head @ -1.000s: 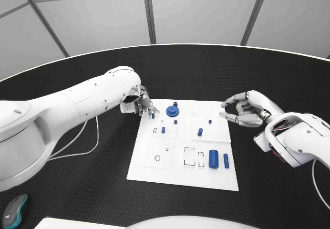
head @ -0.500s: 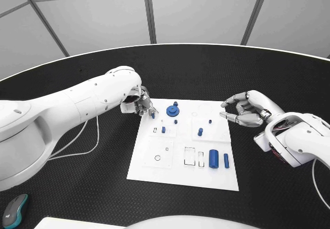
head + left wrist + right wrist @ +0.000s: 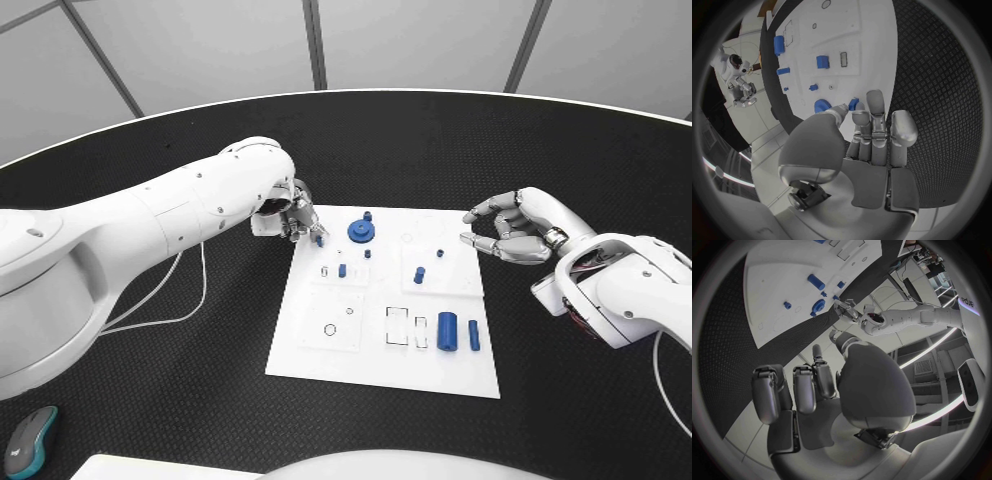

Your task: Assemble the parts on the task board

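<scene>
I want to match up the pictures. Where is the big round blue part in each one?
Head view: the round blue part sits near the task board's far edge, beside the left hand.
Left wrist view: it peeks out just past the fingertips.
Right wrist view: it lies on the board's edge nearest the left hand.
Shared landmark: the left hand.

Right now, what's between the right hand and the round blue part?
Head view: mostly bare white task board between the right hand and the round blue part, save a small blue peg, a blue cylinder just below it and faint small holes.
</scene>
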Action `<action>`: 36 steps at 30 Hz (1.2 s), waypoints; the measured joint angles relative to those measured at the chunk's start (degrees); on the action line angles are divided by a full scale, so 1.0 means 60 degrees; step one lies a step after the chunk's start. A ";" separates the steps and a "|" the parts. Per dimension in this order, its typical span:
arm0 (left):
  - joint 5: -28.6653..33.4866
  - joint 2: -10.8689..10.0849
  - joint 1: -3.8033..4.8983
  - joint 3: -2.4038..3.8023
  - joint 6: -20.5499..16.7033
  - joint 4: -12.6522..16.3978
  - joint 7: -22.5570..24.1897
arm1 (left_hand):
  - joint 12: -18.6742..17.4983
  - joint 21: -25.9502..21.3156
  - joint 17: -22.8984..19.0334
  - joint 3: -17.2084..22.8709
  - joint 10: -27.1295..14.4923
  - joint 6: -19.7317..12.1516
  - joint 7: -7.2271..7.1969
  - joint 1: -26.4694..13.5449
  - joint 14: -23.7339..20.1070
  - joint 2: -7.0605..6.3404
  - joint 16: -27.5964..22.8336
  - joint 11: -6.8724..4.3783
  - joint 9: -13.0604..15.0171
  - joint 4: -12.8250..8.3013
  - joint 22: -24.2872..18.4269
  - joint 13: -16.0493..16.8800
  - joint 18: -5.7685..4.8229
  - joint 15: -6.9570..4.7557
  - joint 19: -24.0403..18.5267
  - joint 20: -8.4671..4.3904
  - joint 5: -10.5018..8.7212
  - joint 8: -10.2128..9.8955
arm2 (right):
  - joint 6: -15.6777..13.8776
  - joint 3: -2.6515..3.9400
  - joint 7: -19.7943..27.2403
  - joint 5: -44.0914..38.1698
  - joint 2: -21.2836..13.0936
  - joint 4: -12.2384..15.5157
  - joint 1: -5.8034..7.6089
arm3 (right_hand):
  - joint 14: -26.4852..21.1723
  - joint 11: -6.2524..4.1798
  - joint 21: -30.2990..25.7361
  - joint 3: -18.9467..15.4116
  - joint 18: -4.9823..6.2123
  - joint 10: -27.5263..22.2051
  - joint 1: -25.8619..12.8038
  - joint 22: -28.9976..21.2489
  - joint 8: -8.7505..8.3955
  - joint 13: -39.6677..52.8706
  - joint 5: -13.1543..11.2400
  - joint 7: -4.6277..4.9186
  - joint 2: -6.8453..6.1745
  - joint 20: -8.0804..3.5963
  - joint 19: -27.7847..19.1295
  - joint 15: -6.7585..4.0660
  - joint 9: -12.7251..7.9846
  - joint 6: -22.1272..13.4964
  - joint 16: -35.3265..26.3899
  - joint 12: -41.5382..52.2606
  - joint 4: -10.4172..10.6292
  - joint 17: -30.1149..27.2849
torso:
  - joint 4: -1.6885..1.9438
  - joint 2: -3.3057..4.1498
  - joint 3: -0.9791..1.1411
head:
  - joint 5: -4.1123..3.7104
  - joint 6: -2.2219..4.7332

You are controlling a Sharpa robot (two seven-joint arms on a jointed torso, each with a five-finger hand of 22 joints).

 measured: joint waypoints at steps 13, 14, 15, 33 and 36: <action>0.0349 0.0035 -0.0002 -0.0001 -0.0006 -0.0065 0.0195 | 0.0000 0.0000 -0.0001 0.3066 -0.0022 -0.0314 0.0068 0.0928 0.0022 -0.0409 0.0000 -0.0045 0.0097 -0.0329 0.0024 -0.0339 -0.0001 -0.0022 0.0000 0.0000 -0.0026 0.0544 | -0.0004 0.0000 0.0008 0.0000 0.0005 -0.0011 0.0000 | 0.0000 0.0000 0.0000 0.0000 0.0000 0.0000 0.0000 0.0000 0.0000 -0.0001 0.0000 0.0000 0.0000 0.0000 0.0000 0.0000 0.0000 0.0000 0.0000 0.0000 0.0000 -0.0001 | -0.0005 0.0000 0.0001 | 0.0010 -0.0054; 0.0384 0.0032 -0.0003 -0.0001 -0.0024 -0.0070 0.0211 | 0.0000 0.0029 -0.0001 0.3093 -0.0022 -0.0335 0.0088 0.0919 0.0022 -0.0418 0.0000 -0.0045 0.0103 -0.0322 0.0031 -0.0355 -0.0001 -0.0022 0.0000 0.0000 -0.0026 0.0551 | -0.0005 0.0000 0.0009 0.0000 0.0006 -0.0013 0.0000 | 0.0000 0.0000 0.0000 0.0000 0.0000 0.0000 0.0000 0.0000 0.0000 -0.0001 0.0000 0.0000 0.0000 0.0000 0.0000 0.0000 0.0000 0.0000 0.0000 0.0000 0.0000 -0.0001 | -0.0004 -0.0001 0.0001 | 0.0010 -0.0057; 0.0416 0.0025 -0.0003 -0.0001 -0.0041 -0.0073 0.0226 | 0.0000 0.0038 -0.0001 0.3146 -0.0023 -0.0348 0.0102 0.0919 0.0022 -0.0418 0.0000 -0.0044 0.0122 -0.0330 0.0035 -0.0370 -0.0001 -0.0022 0.0000 0.0000 -0.0026 0.0561 | -0.0005 0.0000 0.0009 0.0000 0.0007 -0.0015 0.0000 | 0.0000 0.0000 0.0000 0.0000 0.0000 0.0000 0.0000 0.0000 0.0000 -0.0001 0.0000 0.0000 0.0000 0.0000 0.0000 0.0000 0.0000 0.0000 0.0000 0.0000 0.0000 -0.0001 | -0.0004 -0.0002 0.0001 | 0.0011 -0.0059; 0.1782 -0.1063 0.0005 -0.0002 -0.0652 0.1430 0.0179 | 0.0147 0.0155 -0.0003 0.3675 0.0142 -0.0344 0.0101 0.0347 0.0020 -0.0648 0.0000 -0.0003 0.0364 -0.0727 0.0234 -0.0220 -0.0002 -0.0020 0.0040 -0.0040 0.0067 0.1001 | 0.0001 0.0000 0.0024 0.0000 -0.0011 -0.0090 0.0000 | 0.0000 0.0000 0.0000 0.0000 0.0000 0.0000 0.0040 0.0000 0.0000 -0.0002 0.0038 0.0000 -0.0040 0.0000 0.0000 0.0000 0.0000 0.0000 0.0000 0.0000 0.0000 0.0005 | 0.0033 -0.0076 -0.0010 | 0.0045 -0.0114; 0.1815 -0.1399 0.0006 -0.0005 -0.0830 0.1996 0.0221 | 0.0185 0.0158 -0.0003 0.3799 0.0244 -0.0271 0.0033 0.0213 0.0019 -0.0782 0.0000 -0.0035 0.0373 -0.0850 0.0284 -0.0200 -0.0002 -0.0019 0.0111 -0.0040 0.0191 0.1027 | 0.0003 0.0000 0.0026 0.0000 -0.0022 -0.0095 -0.0001 | 0.0000 0.0000 0.0000 0.0000 0.0000 0.0000 0.0040 0.0000 -0.0001 -0.0002 0.0038 0.0000 -0.0040 0.0000 0.0000 0.0000 0.0000 0.0000 0.0000 0.0000 0.0000 0.0007 | 0.0041 -0.0096 -0.0016 | 0.0045 -0.0143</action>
